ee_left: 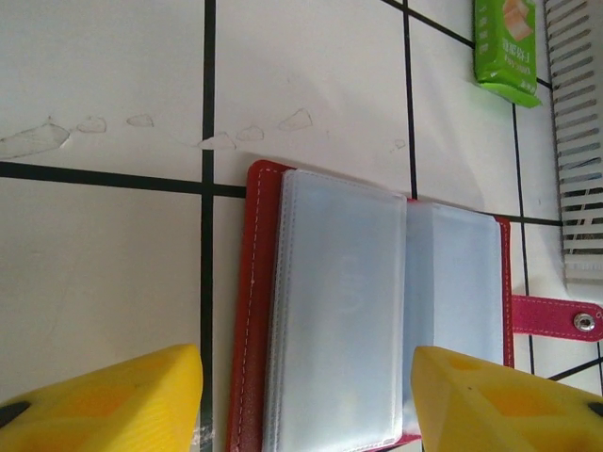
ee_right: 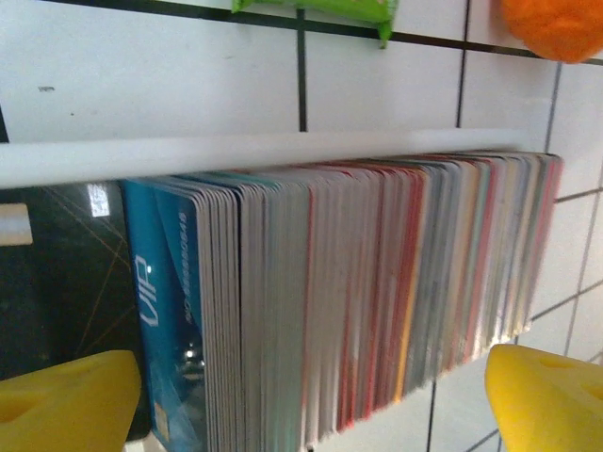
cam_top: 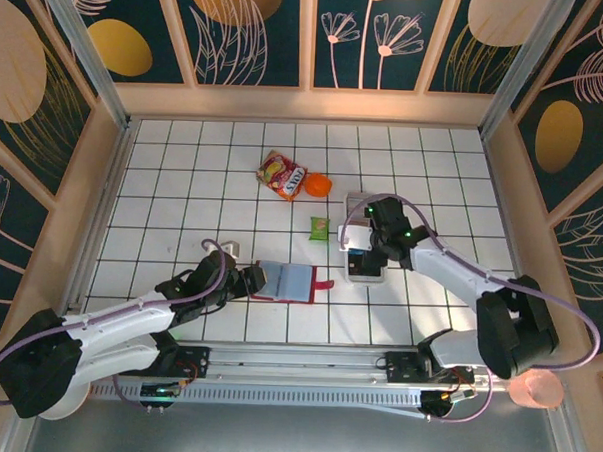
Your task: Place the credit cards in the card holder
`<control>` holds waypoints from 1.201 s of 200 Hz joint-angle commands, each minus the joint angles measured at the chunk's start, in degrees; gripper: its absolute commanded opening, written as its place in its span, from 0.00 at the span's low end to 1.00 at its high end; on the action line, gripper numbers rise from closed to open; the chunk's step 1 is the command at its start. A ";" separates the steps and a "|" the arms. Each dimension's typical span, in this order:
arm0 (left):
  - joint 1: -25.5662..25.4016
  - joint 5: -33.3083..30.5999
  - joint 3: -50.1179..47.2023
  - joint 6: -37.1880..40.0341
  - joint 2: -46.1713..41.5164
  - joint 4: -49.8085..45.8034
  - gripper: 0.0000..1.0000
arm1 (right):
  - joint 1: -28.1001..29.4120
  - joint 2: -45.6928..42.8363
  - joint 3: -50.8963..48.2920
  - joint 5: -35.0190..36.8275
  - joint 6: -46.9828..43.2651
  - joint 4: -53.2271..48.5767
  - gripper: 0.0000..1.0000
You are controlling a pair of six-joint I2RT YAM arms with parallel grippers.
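Lying open, red card holder (ee_left: 339,301), credit cards (ee_right: 377,282) packed edge-on, left pincer (ee_left: 306,400) wide, right pincer (ee_right: 311,400) wide.

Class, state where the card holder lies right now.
In the top view the card holder lies open left of centre, just ahead of the left claw, with the green packet beyond it.
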 commanded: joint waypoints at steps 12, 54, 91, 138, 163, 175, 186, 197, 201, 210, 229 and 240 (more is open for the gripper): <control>-0.26 1.18 -1.16 -0.10 -0.41 1.49 0.58 | 1.02 3.54 1.97 0.85 -0.71 3.05 0.92; -0.25 1.00 -1.64 -0.14 -1.10 1.19 0.54 | 1.38 5.94 3.49 3.88 -1.32 5.25 0.73; -0.27 1.29 -2.01 -0.28 -1.43 1.45 0.49 | 1.29 4.05 3.75 4.00 -1.74 2.64 0.53; -0.27 1.62 -2.05 -0.63 -1.05 2.03 0.44 | 1.29 1.32 2.66 3.73 -2.24 0.84 0.38; -0.27 2.04 -2.09 -0.88 -0.85 2.34 0.42 | 1.29 0.89 2.04 3.77 -2.68 0.77 0.33; -0.25 2.06 -2.17 -0.88 -0.85 2.39 0.41 | 1.37 0.70 2.08 3.83 -2.62 0.68 0.27; -0.27 2.07 -2.22 -0.98 -0.76 2.43 0.41 | 1.34 0.28 2.17 3.86 -2.53 0.52 0.23; -0.27 2.06 -2.34 -1.03 -0.76 2.43 0.40 | 1.38 -0.20 2.37 3.89 -2.38 -0.09 0.19; -0.27 2.06 -2.41 -1.07 -0.76 2.43 0.40 | 1.33 -0.37 2.49 3.89 -2.36 -0.45 0.19; -0.29 2.08 -2.37 -1.03 -0.76 2.43 0.39 | 1.44 -0.90 2.65 3.94 -2.27 -1.11 0.16; -0.27 1.83 -2.23 -1.04 -0.85 2.26 0.39 | 1.64 -2.45 3.47 3.98 -1.24 -3.48 0.09; -0.26 1.40 -2.19 -1.05 -0.85 2.17 0.38 | 1.64 -3.55 4.36 3.54 0.05 -5.55 0.06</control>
